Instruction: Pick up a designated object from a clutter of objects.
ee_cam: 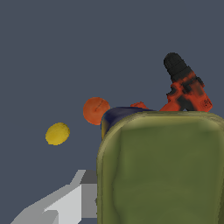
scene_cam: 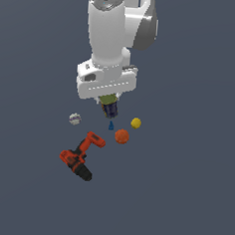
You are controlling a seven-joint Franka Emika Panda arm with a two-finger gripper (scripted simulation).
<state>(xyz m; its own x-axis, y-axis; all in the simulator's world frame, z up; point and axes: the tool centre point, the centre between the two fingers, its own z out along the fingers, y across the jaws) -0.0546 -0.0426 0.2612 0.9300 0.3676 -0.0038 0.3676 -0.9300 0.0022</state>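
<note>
The robot's smooth white cylindrical arm segment (scene_cam: 107, 31) has a flat, speckled grey round cap on its top end and a grey rounded joint shell (scene_cam: 145, 31) behind it. Below it sits a wider white flange block with small dark recesses, then the white boxy gripper (scene_cam: 108, 100). In the wrist view, one pale grey angular finger (ee_cam: 61, 206) shows.

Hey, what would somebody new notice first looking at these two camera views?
The big white gripper fills the upper middle of the exterior view, with the olive-topped can between its fingers. Below it lie the red-and-black drill, toward the exterior view's left, and the orange ball. In the wrist view the can's green top fills much of the picture.
</note>
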